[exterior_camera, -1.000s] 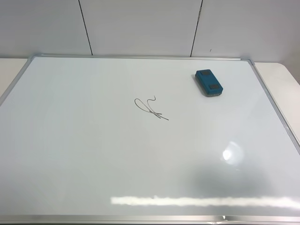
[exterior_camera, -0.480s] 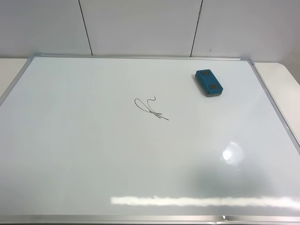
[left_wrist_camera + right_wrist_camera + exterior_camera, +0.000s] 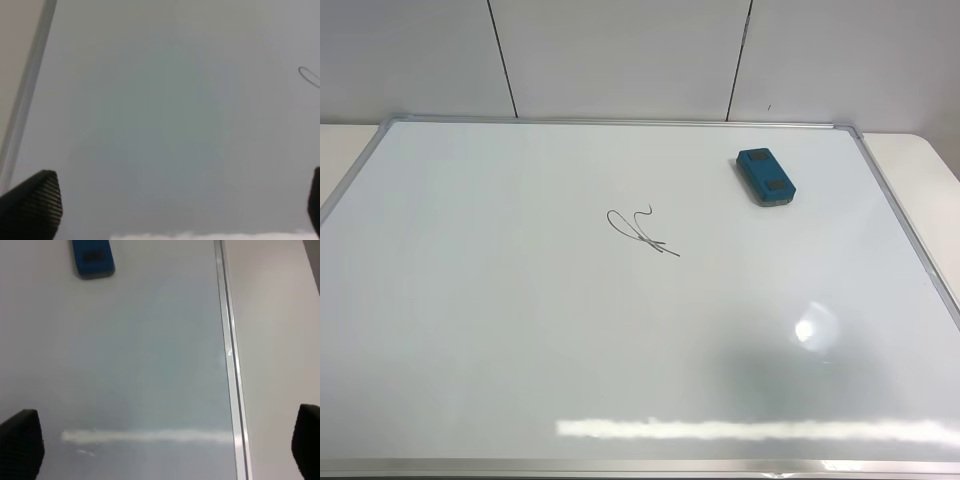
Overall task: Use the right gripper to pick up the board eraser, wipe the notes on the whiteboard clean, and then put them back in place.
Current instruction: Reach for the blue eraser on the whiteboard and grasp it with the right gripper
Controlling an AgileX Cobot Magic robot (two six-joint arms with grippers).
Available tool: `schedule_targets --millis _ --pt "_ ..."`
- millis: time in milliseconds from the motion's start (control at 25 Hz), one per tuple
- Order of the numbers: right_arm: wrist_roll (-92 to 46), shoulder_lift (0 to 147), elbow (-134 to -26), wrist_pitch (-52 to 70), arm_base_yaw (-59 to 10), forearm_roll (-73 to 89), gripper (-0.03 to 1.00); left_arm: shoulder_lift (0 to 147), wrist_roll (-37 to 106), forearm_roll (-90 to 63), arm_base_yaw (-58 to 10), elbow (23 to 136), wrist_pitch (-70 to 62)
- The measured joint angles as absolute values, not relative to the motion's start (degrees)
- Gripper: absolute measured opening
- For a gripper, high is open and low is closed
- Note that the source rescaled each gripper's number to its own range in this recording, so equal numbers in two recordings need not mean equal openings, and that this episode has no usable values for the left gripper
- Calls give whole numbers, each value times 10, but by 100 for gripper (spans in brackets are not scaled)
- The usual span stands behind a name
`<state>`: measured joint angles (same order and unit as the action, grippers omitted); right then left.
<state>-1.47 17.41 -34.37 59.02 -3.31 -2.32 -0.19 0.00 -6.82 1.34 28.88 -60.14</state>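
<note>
The whiteboard lies flat and fills the exterior high view. The teal board eraser lies on it near the far right corner. The black scribbled notes are near the board's middle. Neither gripper shows in the exterior high view. In the right wrist view my right gripper is open and empty above the board beside its right frame, well short of the eraser. In the left wrist view my left gripper is open and empty over the board, with the end of the notes at the picture's edge.
A cream table surface shows beyond the board's right frame and at the far left. A pale panelled wall stands behind the board. Glare spots and a bright strip lie on the near part of the board.
</note>
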Motion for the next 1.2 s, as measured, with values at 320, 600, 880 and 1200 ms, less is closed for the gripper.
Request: schedule_targets --millis 320,600,880,1200 --pt "-80 472 -496 541 -33 -25 100 -2 0 -68 13 289 -601" --pt "-130 739 -652 502 -33 0 100 -2 0 -68 13 289 -601" --pt "-194 958 -787 495 -33 79 100 -2 0 -68 13 289 -601" --pt "-190 1092 -838 463 -39 113 100 -2 0 -68 13 289 -601"
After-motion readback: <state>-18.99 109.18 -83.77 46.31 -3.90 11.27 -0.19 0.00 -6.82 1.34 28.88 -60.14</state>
